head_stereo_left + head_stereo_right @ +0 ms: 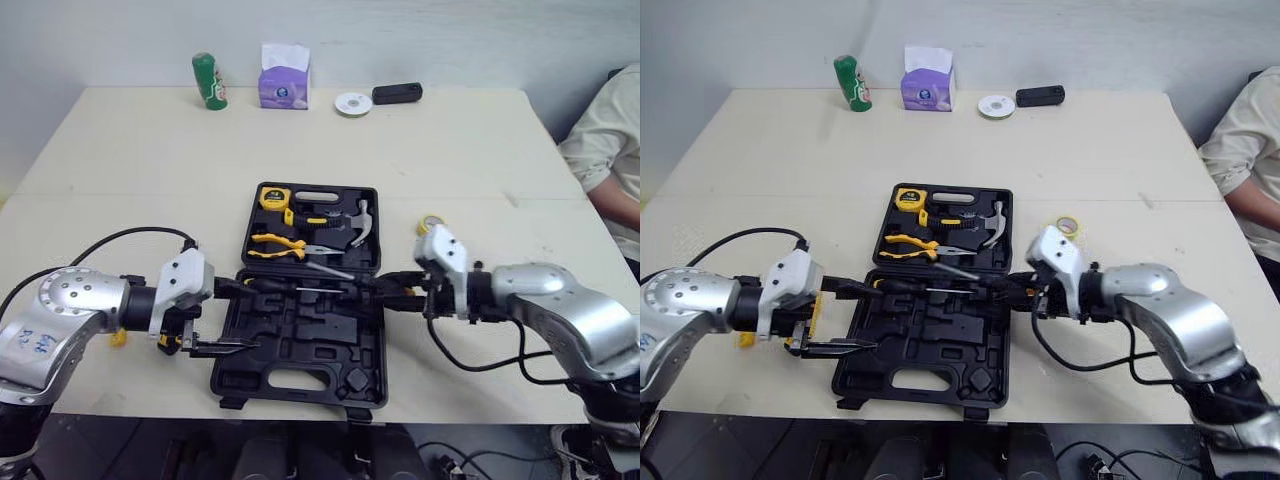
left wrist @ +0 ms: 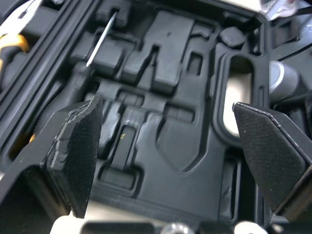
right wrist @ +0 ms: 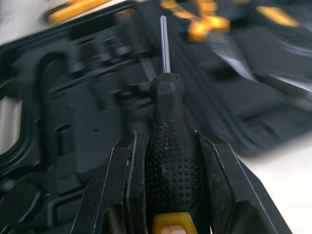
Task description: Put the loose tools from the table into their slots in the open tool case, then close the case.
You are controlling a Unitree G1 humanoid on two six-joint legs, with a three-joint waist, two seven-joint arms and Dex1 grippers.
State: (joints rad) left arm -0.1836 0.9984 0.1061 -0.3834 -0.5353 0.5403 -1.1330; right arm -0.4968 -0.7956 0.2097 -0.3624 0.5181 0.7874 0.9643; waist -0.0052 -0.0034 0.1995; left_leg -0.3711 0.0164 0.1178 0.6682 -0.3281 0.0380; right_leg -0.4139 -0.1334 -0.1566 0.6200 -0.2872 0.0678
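The left arm is stretched in low from the left, its forearm level over the counter. The left gripper hangs at the left edge of the open tool case, fingers spread wide apart and holding nothing, pointing across the moulded half nearest the robot. Along the hinge side of that half lies a dark-handled screwdriver, its handle toward the left gripper and its shaft pointing away. The far half of the case holds a yellow tape measure, yellow-handled pliers and a hammer in their slots. Along the far edge of the counter stand a green can, a purple tissue box, a white disc and a small black device, all well apart from both arms. The right arm is bent in from the right, and the right gripper is clamped on the handle of a black-and-yellow screwdriver, whose shaft points left over the case's right edge near the hinge. A roll of yellow tape sits just beyond that wrist, and a person's sleeve shows at the far right.
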